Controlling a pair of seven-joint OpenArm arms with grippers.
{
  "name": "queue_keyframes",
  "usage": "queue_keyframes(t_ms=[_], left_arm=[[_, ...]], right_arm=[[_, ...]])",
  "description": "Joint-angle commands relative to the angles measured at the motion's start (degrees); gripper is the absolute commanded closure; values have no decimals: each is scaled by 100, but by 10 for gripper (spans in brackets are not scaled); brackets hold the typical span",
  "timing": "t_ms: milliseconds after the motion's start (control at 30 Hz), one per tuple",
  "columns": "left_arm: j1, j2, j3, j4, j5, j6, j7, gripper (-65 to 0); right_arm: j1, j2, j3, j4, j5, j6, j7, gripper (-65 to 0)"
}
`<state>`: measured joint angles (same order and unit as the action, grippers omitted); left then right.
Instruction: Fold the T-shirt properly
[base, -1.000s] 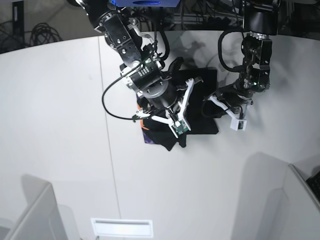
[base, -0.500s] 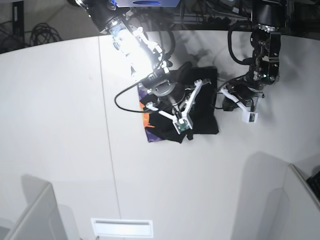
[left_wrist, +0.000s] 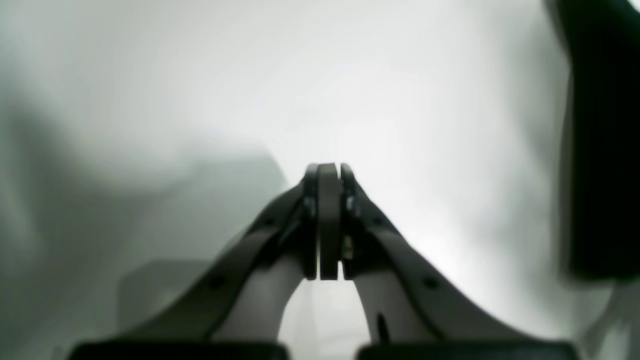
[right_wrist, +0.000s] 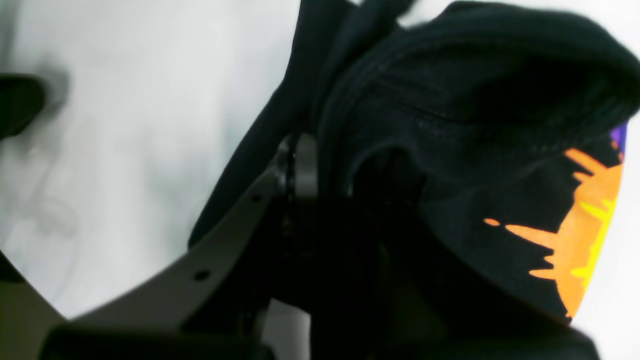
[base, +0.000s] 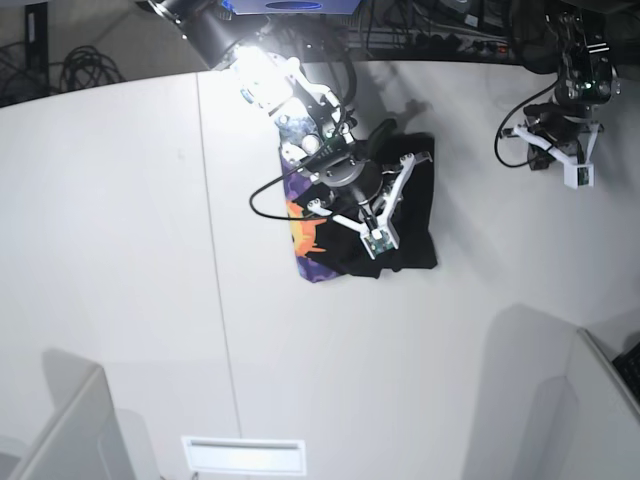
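On the table (base: 120, 250), near mid-top: T-shirt (base: 400, 205), black, bunched, orange print showing at one edge. Right gripper (base: 378, 235) over it, jaws pinched on a fold of the black cloth. Left gripper (base: 572, 170) well apart, off the shirt, jaws pressed together, holding nothing.

Matt black cloth T-shirt (right_wrist: 450, 125), seemingly ribbed
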<state>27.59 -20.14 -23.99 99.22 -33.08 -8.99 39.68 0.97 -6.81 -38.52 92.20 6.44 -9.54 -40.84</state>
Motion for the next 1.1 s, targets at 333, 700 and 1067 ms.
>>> queue_keyframes(t_ms=[333,700,1067], left_arm=[[322,-30,-683,104,7,-731,133,0],[357,-47,-683,113,7,-731,133,0],[357,-39,-691,140,7,-731,133,0]], right_arm=[[188,-88,-38,50,20,-659,291,0],[294,-97,-47,-205,706,-694,326,-248],[355,-132,-302,-390,820,-677,335,-432]])
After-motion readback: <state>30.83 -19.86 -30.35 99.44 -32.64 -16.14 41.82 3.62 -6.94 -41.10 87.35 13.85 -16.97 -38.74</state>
